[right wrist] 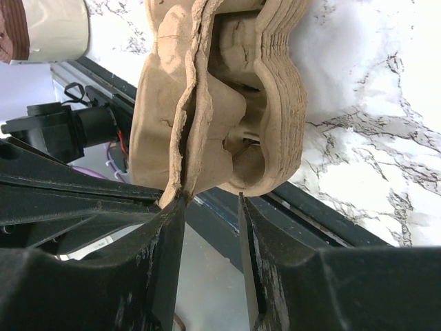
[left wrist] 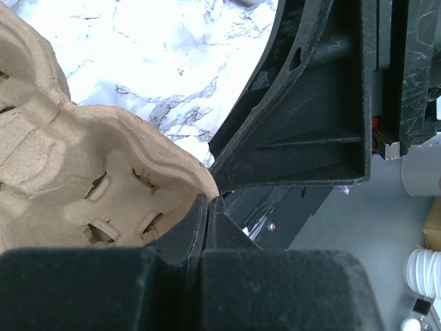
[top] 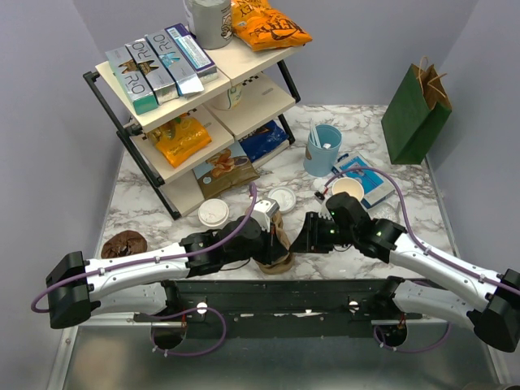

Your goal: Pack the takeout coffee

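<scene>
Far left of the action, a short stack of round white plastic lids stands on the marble table (top: 154, 215), just behind the left arm. The left gripper (left wrist: 207, 203) is pinched tight on the rim of a brown moulded-pulp cup carrier (left wrist: 103, 179). To its right, the right gripper (right wrist: 212, 200) stands part open at the edge of the nested carrier stack (right wrist: 275, 89), clamping nothing. To free one carrier cleanly, the right jaws should probably close on the lower layers only while the left peels away. I count one stack of white lids, one loose white lid (top: 282, 197) and one lidless cream cup (top: 348, 188). There are several carrier layers, too tightly nested to count.
</scene>
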{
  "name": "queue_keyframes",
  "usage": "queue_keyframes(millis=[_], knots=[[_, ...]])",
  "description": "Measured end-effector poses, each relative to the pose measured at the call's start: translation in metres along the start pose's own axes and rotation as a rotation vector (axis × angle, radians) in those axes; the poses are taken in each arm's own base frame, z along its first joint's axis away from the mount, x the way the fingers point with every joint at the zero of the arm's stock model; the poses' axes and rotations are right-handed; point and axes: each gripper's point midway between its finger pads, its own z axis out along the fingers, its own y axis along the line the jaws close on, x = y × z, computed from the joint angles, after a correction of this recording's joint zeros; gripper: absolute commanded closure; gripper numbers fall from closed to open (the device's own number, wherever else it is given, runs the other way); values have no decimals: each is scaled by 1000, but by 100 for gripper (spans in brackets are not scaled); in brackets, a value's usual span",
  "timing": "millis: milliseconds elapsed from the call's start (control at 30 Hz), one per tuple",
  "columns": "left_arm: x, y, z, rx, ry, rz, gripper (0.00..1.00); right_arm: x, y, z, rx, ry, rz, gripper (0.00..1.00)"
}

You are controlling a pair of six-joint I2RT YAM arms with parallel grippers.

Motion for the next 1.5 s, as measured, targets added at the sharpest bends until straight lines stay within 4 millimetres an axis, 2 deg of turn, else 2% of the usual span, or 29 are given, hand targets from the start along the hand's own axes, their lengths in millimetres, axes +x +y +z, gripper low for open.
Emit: queue_keyframes(millis=[567,833,967,1033,1333,1500], knots=[[3,2,1,-10,12,2,100,4,-1,5,-3,24,21,57],[10,10,1,-38,41,13,100,12,-20,21,50,63,13,61],[3,3,1,-20,20,10,100,21,-40,29,114,91,13,61],[-1,0,1,-13,9,9,100,22,-44,30,123,94,11,61],[-13,-1,-6,-18,-37,18,100,18,-41,27,106,69,-30,60],[-32,-9,-19,-14,-93,28,100,8,-31,17,85,23,-58,48]])
